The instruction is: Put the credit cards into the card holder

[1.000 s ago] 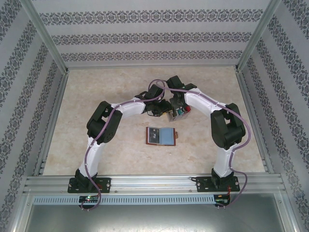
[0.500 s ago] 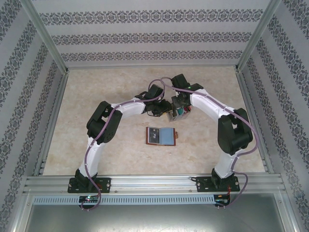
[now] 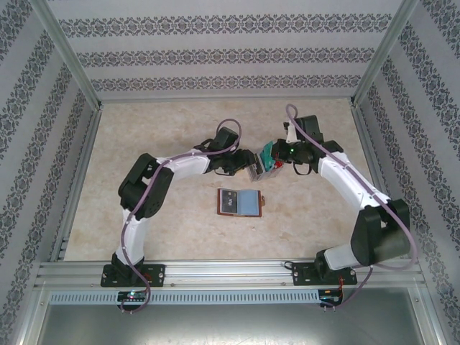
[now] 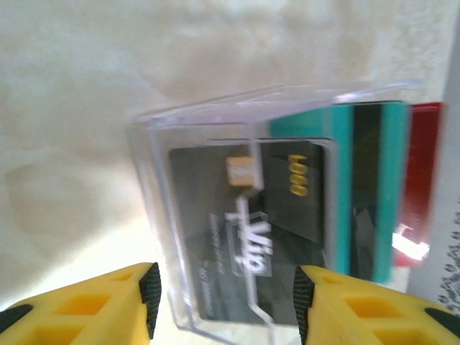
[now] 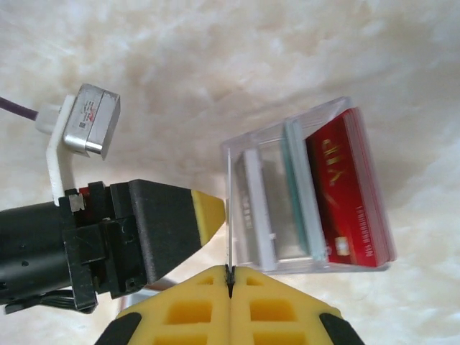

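The clear tray (image 3: 256, 171) stands mid-table with credit cards in its slots: a dark grey one (image 4: 244, 237) in front, teal (image 4: 316, 126) behind it, red (image 5: 348, 194) at the back. My left gripper (image 4: 224, 302) is open, its pads standing either side of the tray's near corner with gaps. My right gripper (image 5: 228, 272) is shut on a thin card seen edge-on beside the tray. From above that card (image 3: 267, 151) looks teal and sits raised over the tray, by the right gripper (image 3: 277, 154). The card holder (image 3: 241, 202) lies open and flat in front of the tray.
The left arm's yellow-tipped finger (image 5: 208, 212) is close to the held card's edge and the tray wall (image 5: 287, 121). Metal frame rails (image 3: 215, 269) run along the near edge, and patterned walls enclose the table.
My right arm has swung out to the right, and its gripper has come up off the tray with the teal card. The left gripper's jaws have widened off the tray.
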Robot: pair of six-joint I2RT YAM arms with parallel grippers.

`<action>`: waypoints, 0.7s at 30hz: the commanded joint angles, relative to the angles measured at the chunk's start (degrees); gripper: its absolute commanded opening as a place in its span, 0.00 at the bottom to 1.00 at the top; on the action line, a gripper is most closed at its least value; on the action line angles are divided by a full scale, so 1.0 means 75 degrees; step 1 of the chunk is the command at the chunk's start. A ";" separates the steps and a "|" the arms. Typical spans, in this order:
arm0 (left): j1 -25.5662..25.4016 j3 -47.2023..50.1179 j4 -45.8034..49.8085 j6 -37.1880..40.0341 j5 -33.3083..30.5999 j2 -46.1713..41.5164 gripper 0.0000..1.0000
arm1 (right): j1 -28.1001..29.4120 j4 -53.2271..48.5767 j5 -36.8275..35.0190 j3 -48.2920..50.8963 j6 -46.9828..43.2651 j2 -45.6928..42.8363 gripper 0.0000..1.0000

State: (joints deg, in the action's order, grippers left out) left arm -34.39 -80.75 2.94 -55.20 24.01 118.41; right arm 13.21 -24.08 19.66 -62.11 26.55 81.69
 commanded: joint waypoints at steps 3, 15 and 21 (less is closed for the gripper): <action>0.0281 0.1317 -0.2147 -0.0738 0.0312 -0.1365 0.64 | -0.0393 0.1767 0.1743 0.0912 0.2099 -0.0715 0.00; 0.0764 0.1833 -0.5283 -0.2960 0.2744 -0.1274 0.62 | -0.0566 0.3729 0.2865 0.1691 0.4266 -0.0729 0.00; 0.0740 0.1663 -0.5471 -0.3127 0.2977 -0.1108 0.55 | -0.0553 0.4334 0.3312 0.1791 0.4573 -0.0431 0.00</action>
State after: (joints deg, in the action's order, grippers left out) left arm -28.49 -66.37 -32.86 -76.40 43.33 109.69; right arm 9.34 3.84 40.99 -49.15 58.37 77.54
